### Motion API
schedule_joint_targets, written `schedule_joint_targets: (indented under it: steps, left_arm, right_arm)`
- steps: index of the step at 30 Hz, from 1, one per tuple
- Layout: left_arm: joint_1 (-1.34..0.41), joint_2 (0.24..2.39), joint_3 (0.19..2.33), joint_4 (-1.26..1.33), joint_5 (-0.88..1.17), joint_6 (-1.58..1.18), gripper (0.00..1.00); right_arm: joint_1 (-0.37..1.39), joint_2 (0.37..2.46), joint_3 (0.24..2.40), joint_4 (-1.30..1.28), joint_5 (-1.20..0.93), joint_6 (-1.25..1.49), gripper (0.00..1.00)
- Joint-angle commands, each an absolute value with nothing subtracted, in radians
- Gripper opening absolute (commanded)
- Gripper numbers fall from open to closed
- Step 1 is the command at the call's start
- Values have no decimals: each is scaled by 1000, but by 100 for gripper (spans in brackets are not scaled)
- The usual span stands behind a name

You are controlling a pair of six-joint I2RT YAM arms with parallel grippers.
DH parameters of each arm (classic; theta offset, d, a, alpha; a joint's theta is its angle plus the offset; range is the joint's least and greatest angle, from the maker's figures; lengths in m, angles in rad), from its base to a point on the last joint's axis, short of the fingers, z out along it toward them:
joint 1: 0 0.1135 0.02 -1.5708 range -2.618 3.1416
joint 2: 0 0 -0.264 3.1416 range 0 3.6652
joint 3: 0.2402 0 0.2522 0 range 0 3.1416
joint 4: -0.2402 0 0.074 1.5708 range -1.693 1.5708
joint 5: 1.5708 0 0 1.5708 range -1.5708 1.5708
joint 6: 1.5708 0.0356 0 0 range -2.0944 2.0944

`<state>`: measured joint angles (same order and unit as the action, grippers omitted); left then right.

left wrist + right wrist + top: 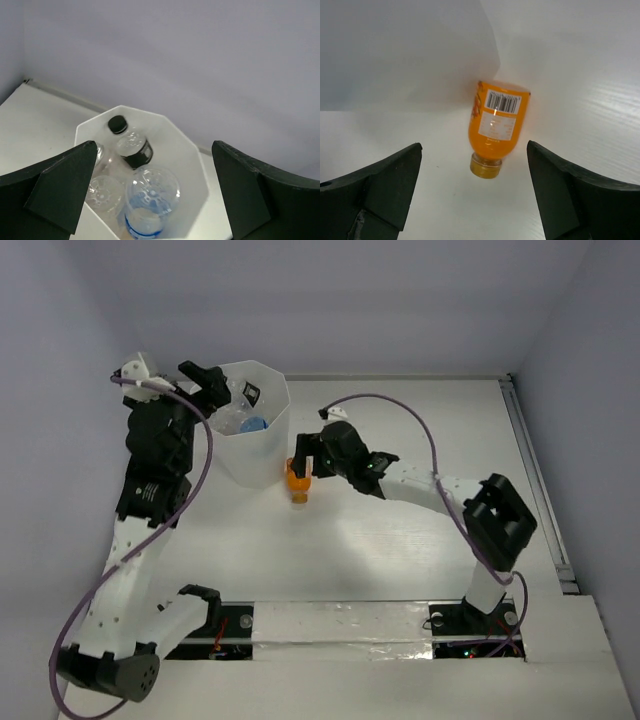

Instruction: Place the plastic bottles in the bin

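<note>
**A:** Our right claw (474,150) hangs wide open with nothing in it, one finger on either side of the orange bottle (497,120).

**B:** Which way does the bottle lie from us?

**A:** Just ahead and below. It lies on its side on the table (400,560), with its gold cap (486,166) towards our wrist and its base towards the bin (268,455). Its length runs between the fingers, so we judge they would close across its width.

**B:** Is it touching the bin?

**A:** It's just beside the foot of the bin, but we cannot tell if they touch. That wall crowds the far end, so we would come straight down rather than sweep in.

**B:** And our left claw (154,145)?

**A:** That one is also spread wide and empty. It hovers above the bin's rim, over the black-capped bottle (131,145), the blue-labelled bottle (150,200) and a clear bottle (105,192) inside. The right claw is plainly the nearer to the orange bottle.

**B:** What about the surface?

**A:** It's flat, white and smooth, with open table on the near and right sides. A round bottle may roll there if we nudge it.
</note>
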<state>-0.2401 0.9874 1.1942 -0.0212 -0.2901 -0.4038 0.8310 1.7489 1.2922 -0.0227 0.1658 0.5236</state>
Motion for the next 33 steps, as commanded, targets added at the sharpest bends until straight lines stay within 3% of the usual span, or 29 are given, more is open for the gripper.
schedule_joint_targets:
  steps: [1,9,13,17,18,21,28,33]
  left_arm:
    - [-238,899,1166,2,-218,-422,99]
    - [-238,715,1063,-86,-121,-419,99]
    - [-238,635,1005,-120,-52,-417,99]
    - [-238,531,939,-146,-9,-419,98]
    - [-238,517,924,-169,-6,-419,98]
    - [-238,457,902,-210,-5,-397,98]
    - [-238,374,865,-273,-23,-356,99]
    - [-238,328,787,-262,-32,-362,99]
  right_arm:
    - [831,1839,1361,-35,111,574,91]
    - [831,2012,1466,-112,138,661,93]
    - [831,2074,1509,-138,141,692,87]
    - [831,2094,1510,-130,199,721,69]
    - [831,2086,1496,-117,210,729,55]
    - [831,2010,1408,-60,242,729,38]
    - [831,1636,1298,-141,431,612,37]
    - [831,1486,1470,-143,388,444,38]
